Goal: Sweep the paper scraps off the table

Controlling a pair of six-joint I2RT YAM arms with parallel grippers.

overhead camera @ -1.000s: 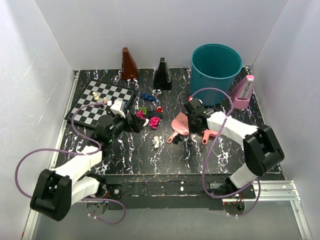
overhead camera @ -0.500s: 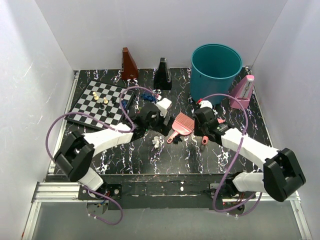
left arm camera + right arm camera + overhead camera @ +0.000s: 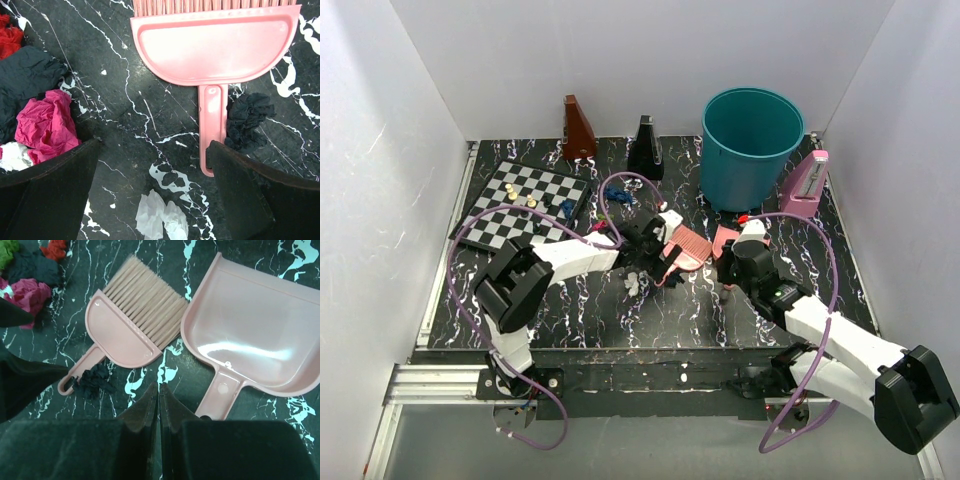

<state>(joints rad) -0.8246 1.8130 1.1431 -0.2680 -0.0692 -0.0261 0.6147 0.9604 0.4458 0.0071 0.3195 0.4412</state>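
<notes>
Crumpled paper scraps [image 3: 45, 125], magenta, red, dark and white, lie on the veined black table [image 3: 125, 75] just beside one finger of the left gripper [image 3: 152, 160]. Its jaws stand wide around the handle of the smooth pink plastic brush [image 3: 215, 45]. A dark wad [image 3: 247, 120] sits just beside that handle. Further right, the right gripper [image 3: 158, 395], pinched together and empty, hovers near the glossy dustpan [image 3: 255, 340].

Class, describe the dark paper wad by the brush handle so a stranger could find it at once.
Start at the teal bin at the back; in front of it lies a pink brush. Right beside its handle sits a dark crumpled wad. It lies alone, unlike the other dark scrap, which is piled against a magenta wad.
</notes>
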